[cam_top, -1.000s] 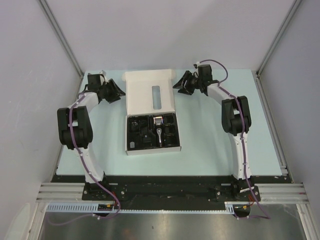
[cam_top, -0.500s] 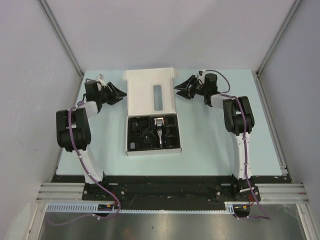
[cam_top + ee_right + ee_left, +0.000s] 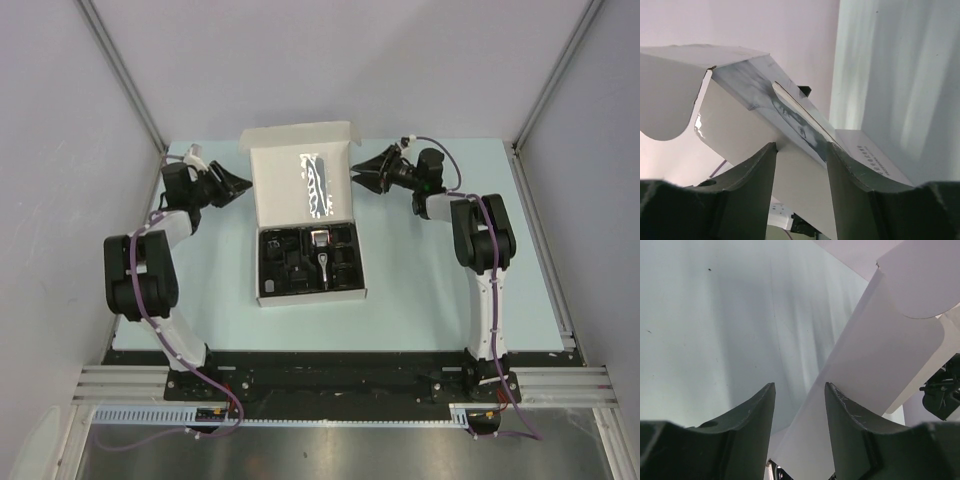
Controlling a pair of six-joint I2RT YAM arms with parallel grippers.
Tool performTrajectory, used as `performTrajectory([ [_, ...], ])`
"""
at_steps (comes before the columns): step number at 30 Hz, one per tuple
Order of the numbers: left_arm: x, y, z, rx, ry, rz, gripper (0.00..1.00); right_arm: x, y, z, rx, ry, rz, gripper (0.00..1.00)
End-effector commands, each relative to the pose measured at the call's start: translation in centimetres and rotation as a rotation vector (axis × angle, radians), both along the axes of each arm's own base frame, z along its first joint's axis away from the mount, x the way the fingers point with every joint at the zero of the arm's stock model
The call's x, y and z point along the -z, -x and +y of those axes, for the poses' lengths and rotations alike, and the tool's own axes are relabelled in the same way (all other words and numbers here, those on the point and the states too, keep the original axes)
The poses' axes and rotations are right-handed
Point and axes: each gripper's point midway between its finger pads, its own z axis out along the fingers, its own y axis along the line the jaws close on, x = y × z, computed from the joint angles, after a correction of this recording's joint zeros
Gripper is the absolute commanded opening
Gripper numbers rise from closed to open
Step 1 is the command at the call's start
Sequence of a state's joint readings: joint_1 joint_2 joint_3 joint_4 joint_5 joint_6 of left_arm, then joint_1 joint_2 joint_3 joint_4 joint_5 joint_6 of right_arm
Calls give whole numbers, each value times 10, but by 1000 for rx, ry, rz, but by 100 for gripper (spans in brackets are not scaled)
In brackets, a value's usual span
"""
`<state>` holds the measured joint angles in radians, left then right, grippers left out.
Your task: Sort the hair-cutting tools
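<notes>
Clipper sits in the middle slot of the black tray inside the white box, mid-surface between the two arms. Comb guards fill the slots either side; the other small bits are too dark to separate from above. Handling, my read: the clipper is rigid, dense for its size, with a smooth shell that is likely slippery. Take it across the narrow body about mid-length, not at the blade end, and pull straight up, since the slot probably holds it snug. Guards are light hard plastic and the thin teeth could snap or flick out, so pinch across the solid side walls. Lid is thin card, floppy, and probably wants to spring back, so it needs holding or folding right over before anything comes out. Left claw is at the lid's left edge, right claw at its right edge. Both wrist views show the jaws roughly half apart with card running past the gap and nothing pinched; can't tell if the fingers actually touch the card. Versus a second ago: the lid was already partly raised behind the box and is now tipped up further. Left elbow has swung outward, the box looks nudged a little, and the tools in the tray are unmoved.
</notes>
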<state>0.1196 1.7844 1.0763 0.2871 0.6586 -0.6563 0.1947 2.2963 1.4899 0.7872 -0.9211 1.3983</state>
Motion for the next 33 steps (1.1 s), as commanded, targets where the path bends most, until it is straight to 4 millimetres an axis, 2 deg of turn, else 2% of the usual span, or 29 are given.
performTrajectory([
  [1,-44,32,-48,207,84,-96,50,-54,42,23,-155,-90,-116,49],
  [5,-47,39,-48,211,85,-107,49,-54,47,18,-155,-99,-104,46],
  [11,-55,52,-48,206,80,-132,48,-64,48,2,-113,-101,-103,42],
  [13,-59,56,-50,210,77,-145,48,-70,49,-1,-108,-102,-117,37],
  [19,-60,66,-50,211,78,-152,48,-70,55,-1,-132,-78,-123,26],
  [25,-57,77,-51,214,78,-153,47,-56,56,-1,-117,41,-127,23],
  [27,-53,82,-51,214,79,-145,47,-51,57,-4,-93,89,-69,23],
  [28,-54,83,-52,212,81,-145,47,-46,58,-5,-86,127,-90,23],
  [29,-51,85,-51,211,80,-142,47,-36,62,-7,-84,158,-25,23],
  [30,-51,87,-51,209,81,-141,47,-37,61,-10,-59,186,-25,23],
  [32,-50,90,-52,207,80,-141,47,-22,67,-14,-50,253,22,23],
  [33,-50,91,-52,209,81,-141,47,-22,68,-15,-37,276,23,23],
])
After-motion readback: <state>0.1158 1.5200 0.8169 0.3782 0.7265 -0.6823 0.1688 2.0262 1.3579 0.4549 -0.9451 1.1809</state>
